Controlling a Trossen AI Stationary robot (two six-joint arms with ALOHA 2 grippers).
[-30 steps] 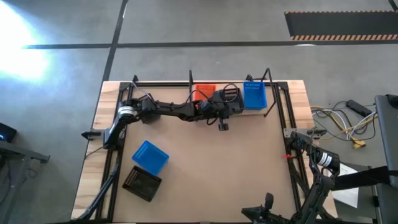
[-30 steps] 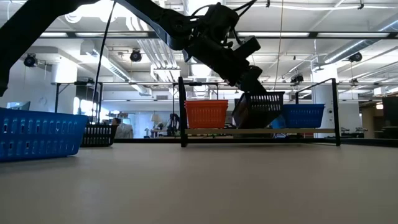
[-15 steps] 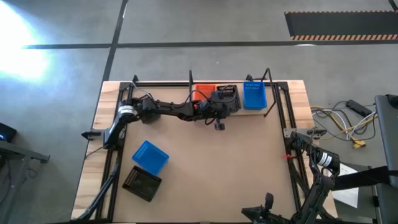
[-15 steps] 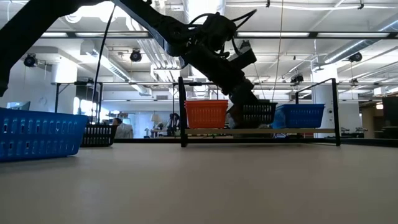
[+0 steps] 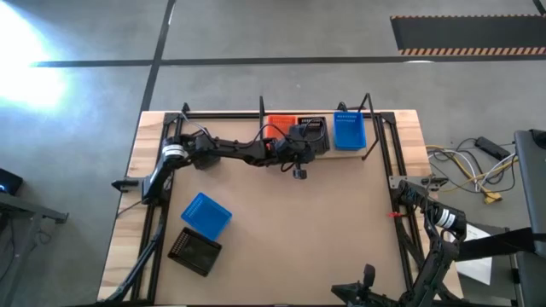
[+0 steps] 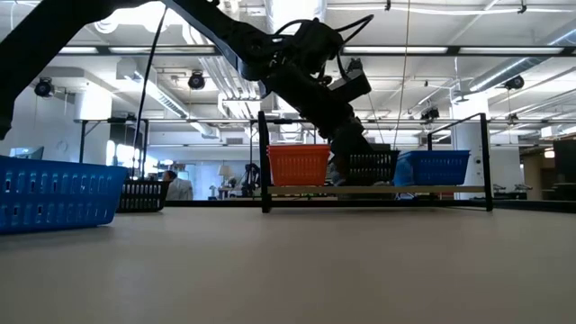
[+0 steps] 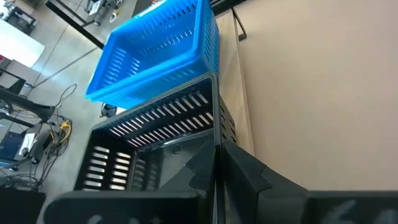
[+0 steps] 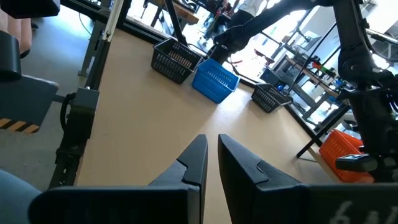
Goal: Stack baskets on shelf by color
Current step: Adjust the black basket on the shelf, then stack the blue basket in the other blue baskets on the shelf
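High view: the light wooden shelf with black metal end frames at the table's far edge carries three perforated plastic baskets in a row: orange basket, black basket in the middle, blue basket. The left gripper sits at the black basket's near wall. Well apart, near the left front corner, a second blue basket and a second black basket lie on the tabletop. The right arm waits at the right front corner.

Low view: the black basket rests level on the shelf board.

Left wrist view: fingers pinch the black basket's rim.

Right wrist view: the right gripper is nearly closed and holds nothing.

Judgement: three colour piles are started; at least two baskets remain to stack, and the black one awaits release.
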